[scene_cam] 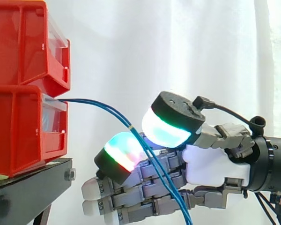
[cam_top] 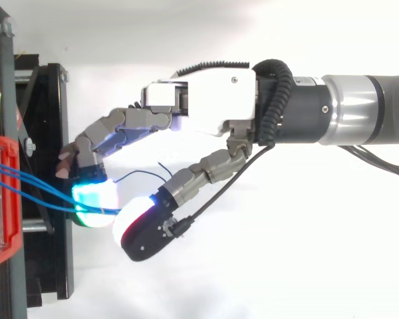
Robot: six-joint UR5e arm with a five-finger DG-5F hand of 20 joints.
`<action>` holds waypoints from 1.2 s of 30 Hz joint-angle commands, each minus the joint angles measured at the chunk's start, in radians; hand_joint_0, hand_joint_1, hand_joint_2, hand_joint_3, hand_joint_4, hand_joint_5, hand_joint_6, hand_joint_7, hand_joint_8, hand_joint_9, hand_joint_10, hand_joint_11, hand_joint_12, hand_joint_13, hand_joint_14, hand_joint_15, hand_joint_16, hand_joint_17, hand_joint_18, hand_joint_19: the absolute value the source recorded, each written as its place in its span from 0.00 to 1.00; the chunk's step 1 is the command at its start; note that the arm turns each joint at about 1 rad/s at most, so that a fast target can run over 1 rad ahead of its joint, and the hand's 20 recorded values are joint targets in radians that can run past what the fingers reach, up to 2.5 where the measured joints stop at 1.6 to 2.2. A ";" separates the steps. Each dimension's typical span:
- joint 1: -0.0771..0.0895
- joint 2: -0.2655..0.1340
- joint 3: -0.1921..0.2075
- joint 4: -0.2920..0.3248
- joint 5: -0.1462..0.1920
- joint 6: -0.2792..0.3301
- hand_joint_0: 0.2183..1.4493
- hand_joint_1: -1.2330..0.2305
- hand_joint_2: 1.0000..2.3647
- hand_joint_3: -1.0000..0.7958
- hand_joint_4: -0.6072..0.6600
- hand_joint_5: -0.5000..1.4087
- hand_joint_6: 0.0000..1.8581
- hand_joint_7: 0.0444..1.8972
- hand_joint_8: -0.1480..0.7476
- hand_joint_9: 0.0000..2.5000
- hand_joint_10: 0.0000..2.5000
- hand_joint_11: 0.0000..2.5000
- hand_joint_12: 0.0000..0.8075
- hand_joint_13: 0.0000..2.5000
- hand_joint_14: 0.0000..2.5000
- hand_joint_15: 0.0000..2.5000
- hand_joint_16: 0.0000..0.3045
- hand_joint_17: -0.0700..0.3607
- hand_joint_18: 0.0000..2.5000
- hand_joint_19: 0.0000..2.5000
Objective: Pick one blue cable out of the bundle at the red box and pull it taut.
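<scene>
Slippage is looming as the chief hazard: the hand [scene_cam: 210, 165] is pinching the blue cables [scene_cam: 107, 108] between its thumb pad [scene_cam: 167, 127] and one finger pad [scene_cam: 123, 152], its other fingers lying nearly straight below, and thin, smooth strands caught between rounded pads are likely to be sliding through once the arm is drawing away. From the side, two strands appear to be running together through the pinch, so the hand is probably holding more than the one the task is asking for, and pulling would be tightening a pair. The cables are leaving the front of the lower red bin [scene_cam: 18, 133], arching across the gap with visible slack and dropping past the palm, so nothing is reading as taut yet. A hard or skewed pull is also risking dragging that bin forward on the black stand [scene_cam: 30, 180], where it is sitting close to the edge with a second red bin [scene_cam: 23, 42] stacked on it. From above, the strands are fanning from the bin [cam_top: 6, 249] toward the glowing pads, just beside the stand's edge. A white curtain [scene_cam: 131, 47] is hanging behind the work, and the ground under the arm is showing bright and white.
</scene>
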 commanded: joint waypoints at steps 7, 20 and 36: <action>0.000 0.000 0.000 0.001 0.001 0.000 0.31 0.32 0.01 0.43 0.61 0.17 0.46 0.52 0.50 0.19 0.00 0.09 0.39 0.14 0.00 0.05 0.17 0.43 0.09 0.06; 0.000 0.000 0.000 -0.003 0.010 0.008 0.26 0.34 0.00 0.30 0.63 0.17 0.45 0.49 0.52 0.20 0.00 0.10 0.40 0.15 0.00 0.05 0.18 0.44 0.10 0.07; 0.008 0.000 0.000 -0.020 0.118 0.115 0.25 0.31 0.00 0.28 0.64 0.18 0.45 0.52 0.54 0.22 0.00 0.11 0.41 0.15 0.00 0.06 0.18 0.44 0.11 0.08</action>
